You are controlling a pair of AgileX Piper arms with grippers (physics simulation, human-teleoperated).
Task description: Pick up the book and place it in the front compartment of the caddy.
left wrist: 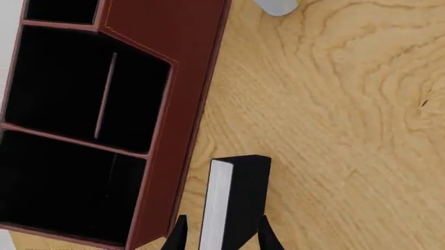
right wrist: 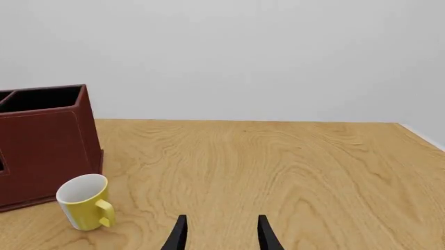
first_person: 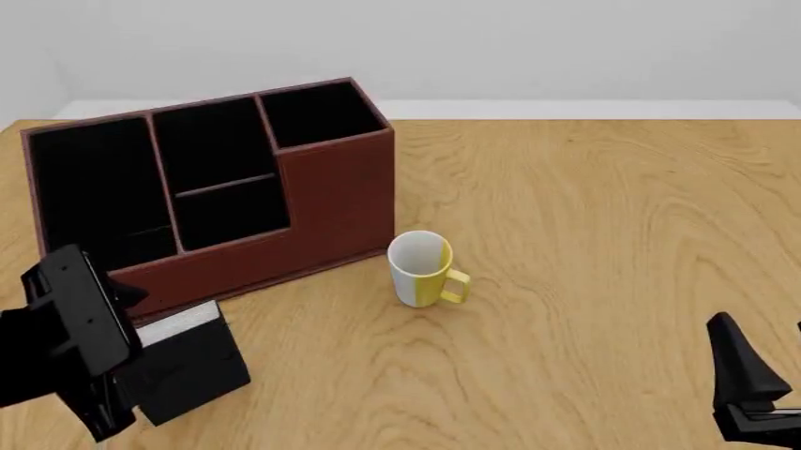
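Note:
My left gripper (first_person: 141,373) is open at the black book (first_person: 188,364) with the white page edge, which rests on the table, in front of the caddy's low front wall. In the left wrist view the book (left wrist: 233,200) sits between the fingers (left wrist: 178,237), right beside the caddy's outer wall (left wrist: 174,31). The reddish-brown caddy (first_person: 332,197) with black-lined compartments stands at the left of the table; it also shows in the right wrist view (right wrist: 41,140). My right gripper (right wrist: 221,237) is open and empty, low at the table's front right (first_person: 766,380).
A white-and-yellow mug (first_person: 419,272) stands upright just right of the caddy's front corner, handle to the right; it also shows in the right wrist view (right wrist: 85,203) and at the left wrist view's edge (left wrist: 276,6). Bare wooden table (first_person: 601,234) spreads to the right.

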